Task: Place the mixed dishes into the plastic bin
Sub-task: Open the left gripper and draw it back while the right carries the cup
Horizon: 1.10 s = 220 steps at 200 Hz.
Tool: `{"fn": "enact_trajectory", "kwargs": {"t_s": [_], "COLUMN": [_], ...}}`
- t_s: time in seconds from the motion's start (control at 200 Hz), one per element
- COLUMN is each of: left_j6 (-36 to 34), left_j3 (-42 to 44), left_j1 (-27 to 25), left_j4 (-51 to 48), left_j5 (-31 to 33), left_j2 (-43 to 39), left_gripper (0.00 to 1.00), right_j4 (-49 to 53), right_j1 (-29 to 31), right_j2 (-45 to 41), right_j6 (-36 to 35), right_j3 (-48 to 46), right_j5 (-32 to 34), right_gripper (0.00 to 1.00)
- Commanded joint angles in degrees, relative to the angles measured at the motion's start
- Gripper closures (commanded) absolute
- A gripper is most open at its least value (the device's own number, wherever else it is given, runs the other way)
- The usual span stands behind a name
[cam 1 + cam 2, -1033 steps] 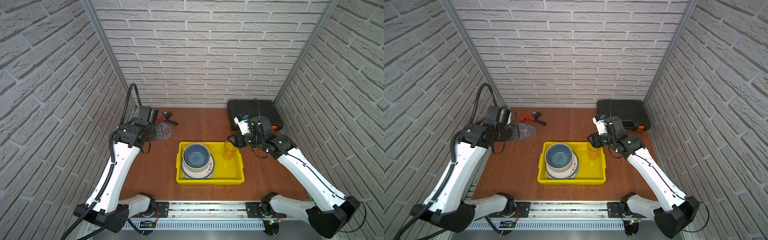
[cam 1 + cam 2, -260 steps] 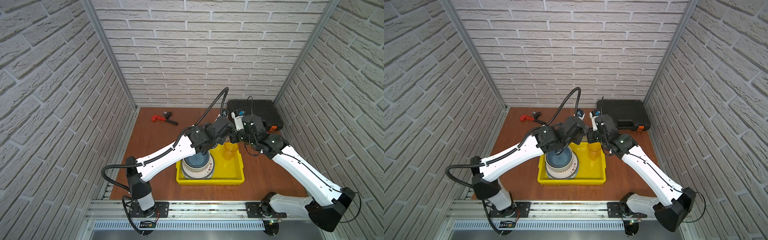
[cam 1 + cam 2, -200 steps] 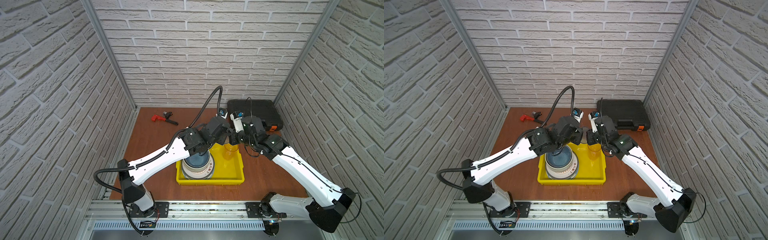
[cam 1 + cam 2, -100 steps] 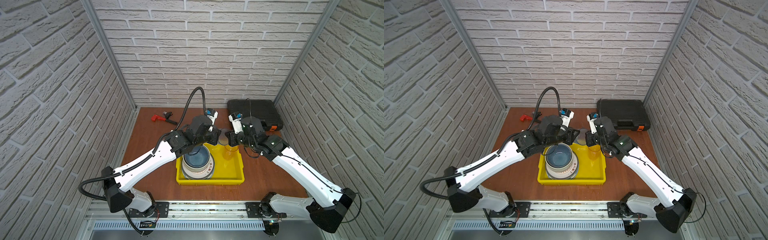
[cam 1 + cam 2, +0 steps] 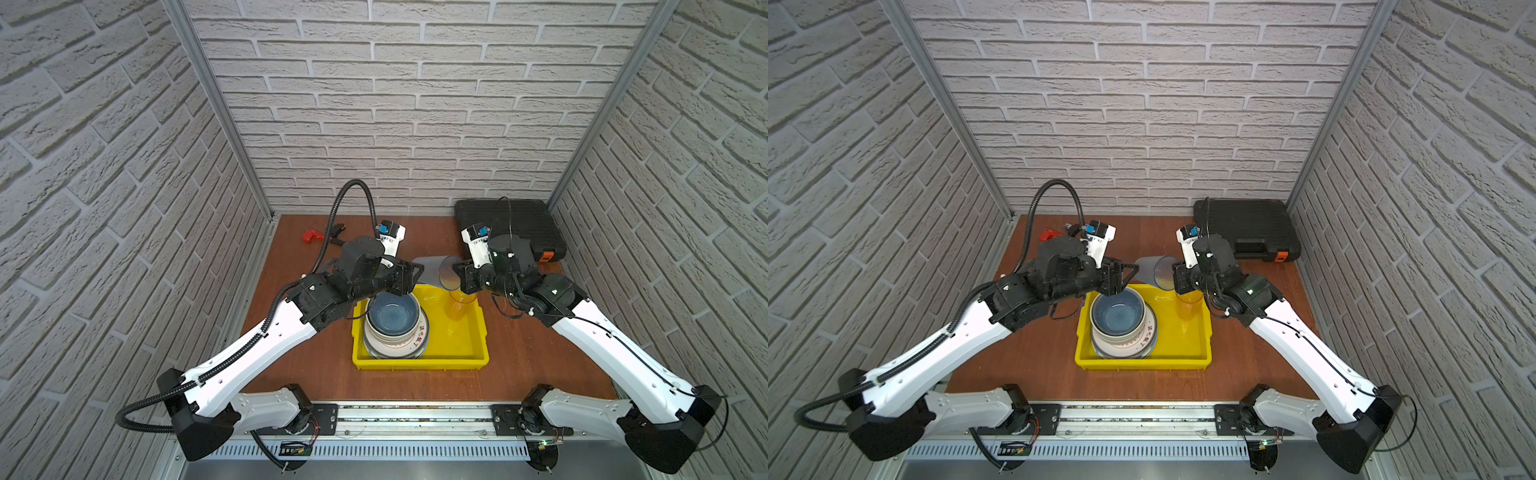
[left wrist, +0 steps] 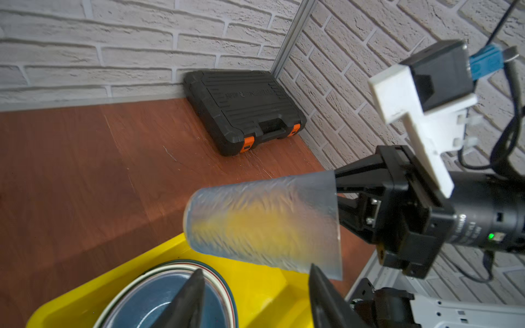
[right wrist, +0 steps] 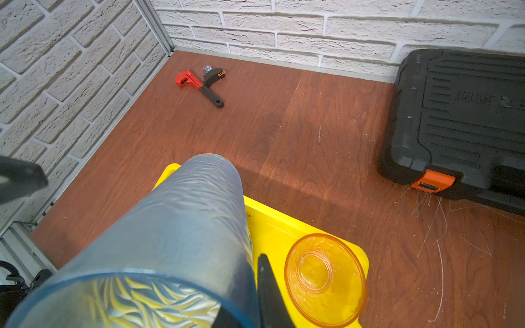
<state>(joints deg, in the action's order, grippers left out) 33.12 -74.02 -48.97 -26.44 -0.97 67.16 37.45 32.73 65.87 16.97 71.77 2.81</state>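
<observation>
One yellow bin [image 5: 419, 360] mid-table, its left filled by one stack of plates and bowls [image 5: 395, 328], layers uncountable, right side kept for cups. Two cups: orange cup [image 5: 457, 307] upright in the far right corner; bluish cup [image 5: 434, 270] sideways over the far rim, pinched at the lip by right claw [image 5: 457, 276], likely for lowering in. Left claw [image 5: 410, 277] spread just beside its base, gripping nothing.

Robot lab cell: brick-pattern panels [image 5: 415, 124], mounting rail [image 5: 415, 415].
</observation>
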Motion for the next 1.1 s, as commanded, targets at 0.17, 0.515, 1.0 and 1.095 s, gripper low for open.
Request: {"fn": "enact_trajectory", "kwargs": {"t_s": [0.17,0.515,1.0,1.095], "left_j6": [-1.5,-0.5,-3.0,-4.5], "left_j3": [5.8,12.7,14.3,14.5], "left_j1": [3.2,13.1,16.9,17.5], "left_j4": [-2.3,-11.0,-18.5,-18.7], "left_j5": [4.7,8.1,17.7,18.3], "left_j2": [-9.9,-20.4,-25.4,-25.4], "left_gripper": [0.20,0.11,0.02,0.02], "right_j4": [6.2,22.1,34.2,35.1], "right_j1": [-0.1,-0.1,-0.1,-0.2], "right_j2": [-1.8,-1.7,4.2,4.8], "right_j6": [-4.4,-9.4,-6.6,-5.3], "right_j3": [3.5,8.6,7.1,5.8], "right_j5": [0.8,0.1,-0.3,1.4], "right_gripper": [0.93,0.92,0.92,0.92]}}
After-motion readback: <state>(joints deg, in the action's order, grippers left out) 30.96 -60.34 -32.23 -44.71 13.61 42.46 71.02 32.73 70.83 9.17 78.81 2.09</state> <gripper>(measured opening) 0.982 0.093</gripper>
